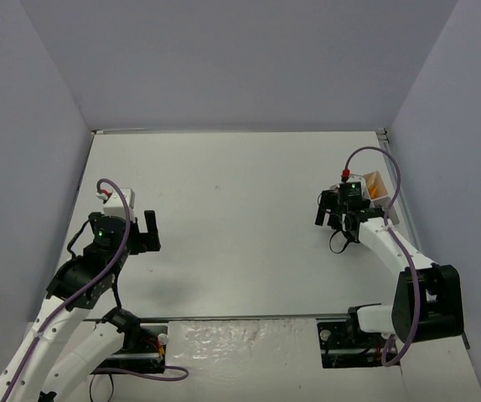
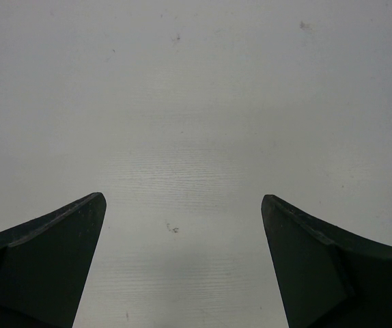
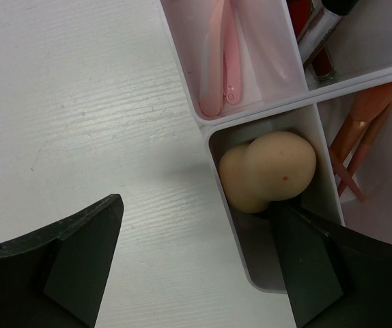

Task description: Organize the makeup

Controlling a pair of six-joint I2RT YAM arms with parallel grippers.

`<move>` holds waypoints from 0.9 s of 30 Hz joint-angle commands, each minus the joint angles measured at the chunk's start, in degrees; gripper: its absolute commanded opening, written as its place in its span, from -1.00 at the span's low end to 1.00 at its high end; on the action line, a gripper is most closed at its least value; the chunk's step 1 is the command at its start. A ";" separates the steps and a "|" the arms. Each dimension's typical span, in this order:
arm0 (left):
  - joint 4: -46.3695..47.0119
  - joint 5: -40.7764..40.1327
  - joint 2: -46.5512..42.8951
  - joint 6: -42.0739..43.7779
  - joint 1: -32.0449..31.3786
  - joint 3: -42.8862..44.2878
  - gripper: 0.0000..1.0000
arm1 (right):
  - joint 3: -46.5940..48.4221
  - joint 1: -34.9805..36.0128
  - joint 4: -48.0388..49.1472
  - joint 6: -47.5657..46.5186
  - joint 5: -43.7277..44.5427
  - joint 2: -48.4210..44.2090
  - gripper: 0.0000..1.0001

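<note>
In the right wrist view a beige sponge [image 3: 268,171] lies in a compartment of the white tray [image 3: 197,115]. A pink stick [image 3: 218,61] lies in the compartment above it. Dark-red and silver sticks [image 3: 317,34] lie in the compartment beside that one, and orange tubes [image 3: 363,126] lie at the right. My right gripper [image 3: 197,203] is open and empty, with one finger over the table and the other over the sponge's compartment. My left gripper [image 2: 182,198] is open and empty above bare table. From above, the right gripper [image 1: 334,219] hides most of the tray; only an orange item [image 1: 376,186] shows.
The white table [image 1: 240,201] is enclosed by grey walls at the back and both sides. The left gripper [image 1: 140,233] hovers at the table's left side. The tray stands close to the right wall.
</note>
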 commanded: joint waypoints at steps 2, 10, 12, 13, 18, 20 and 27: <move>3.19 0.31 0.90 0.42 0.41 0.55 0.94 | 0.43 -0.31 2.89 0.09 -1.81 -0.80 0.69; 3.36 0.41 0.83 0.31 0.51 0.48 0.94 | 2.09 -0.22 0.45 -0.43 -1.79 -10.20 0.69; 3.37 0.52 0.91 0.28 0.66 0.55 0.94 | 2.85 -0.22 -0.04 -0.43 -1.27 -12.05 0.69; 3.37 0.57 0.91 0.32 0.75 0.55 0.94 | 3.19 -0.22 -0.17 -0.43 -1.18 -12.61 0.69; 3.45 0.81 0.99 0.30 0.91 0.46 0.94 | 4.21 -0.31 -0.28 -0.56 -1.32 -12.04 0.70; 3.45 0.77 0.99 0.32 0.96 0.46 0.94 | 4.28 -0.31 0.08 -0.69 -1.21 -10.87 0.71; 3.43 0.75 1.08 0.26 0.94 0.46 0.94 | 2.66 -0.31 2.01 -1.16 -0.88 -8.63 0.71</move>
